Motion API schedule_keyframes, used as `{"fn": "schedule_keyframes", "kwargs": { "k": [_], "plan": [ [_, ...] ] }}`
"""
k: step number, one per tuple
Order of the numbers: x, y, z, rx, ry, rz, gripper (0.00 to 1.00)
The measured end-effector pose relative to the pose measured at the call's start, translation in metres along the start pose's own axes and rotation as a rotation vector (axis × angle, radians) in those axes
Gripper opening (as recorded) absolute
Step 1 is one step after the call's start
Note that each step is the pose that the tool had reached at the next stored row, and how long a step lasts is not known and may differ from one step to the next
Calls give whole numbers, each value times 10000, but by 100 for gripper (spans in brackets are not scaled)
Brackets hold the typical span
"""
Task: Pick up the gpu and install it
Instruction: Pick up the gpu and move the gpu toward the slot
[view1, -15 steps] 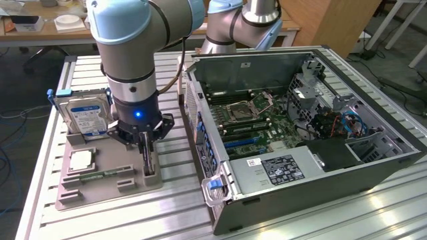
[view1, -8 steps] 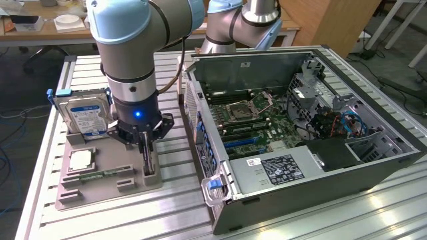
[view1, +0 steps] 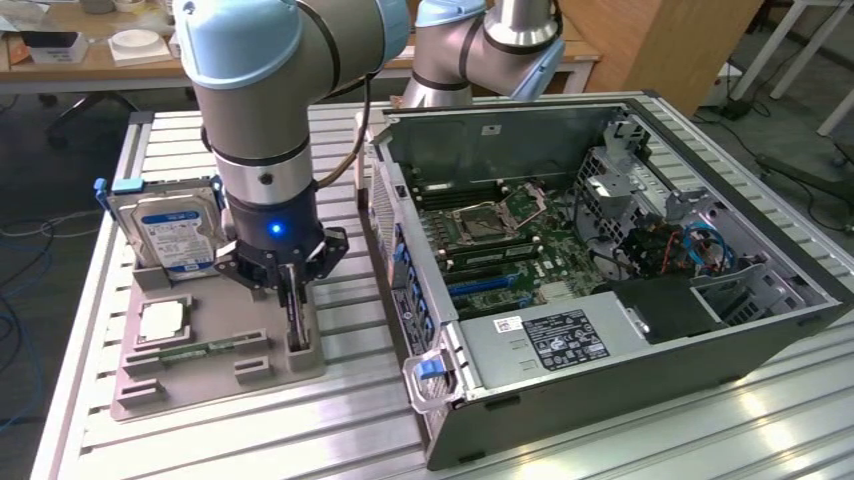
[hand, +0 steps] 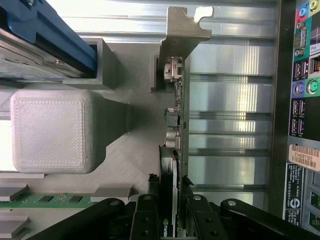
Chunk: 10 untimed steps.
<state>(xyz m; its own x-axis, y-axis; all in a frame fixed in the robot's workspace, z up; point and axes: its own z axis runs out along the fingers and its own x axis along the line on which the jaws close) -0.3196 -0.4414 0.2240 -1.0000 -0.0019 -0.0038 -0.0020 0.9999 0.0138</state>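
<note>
Spanning the exterior view's lower half, a ribbed aluminium table (view1: 347, 430) carries a grey printed holder tray (view1: 200, 385) at lower left and an open black computer tower (view1: 627, 370) at right. Wooden desks and floor cables lie behind. At the tray's right edge the arm's black pincer (view1: 294, 285) (hand: 173, 196) points straight down. It is closed narrowly on both faces of the thin dark gpu (view1: 299, 325) (hand: 179, 125), which has a pale metal bracket and stands on edge in its slot. A bare strip of table separates tray and tower. A silver hard drive with a blue label (view1: 171, 235) stands upright at the tray's upper left.
</note>
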Motion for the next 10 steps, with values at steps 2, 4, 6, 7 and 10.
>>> {"fn": "schedule_keyframes", "kwargs": {
  "k": [2, 4, 6, 7, 10],
  "plan": [
    [0, 0, 0, 0, 0, 0, 26],
    [0, 0, 0, -1, 0, 0, 26],
    [0, 0, 0, 0, 0, 0, 26],
    [1, 0, 0, -1, -1, 0, 26],
    [1, 0, -22, -4, -3, -1, 26]
  ]
}}
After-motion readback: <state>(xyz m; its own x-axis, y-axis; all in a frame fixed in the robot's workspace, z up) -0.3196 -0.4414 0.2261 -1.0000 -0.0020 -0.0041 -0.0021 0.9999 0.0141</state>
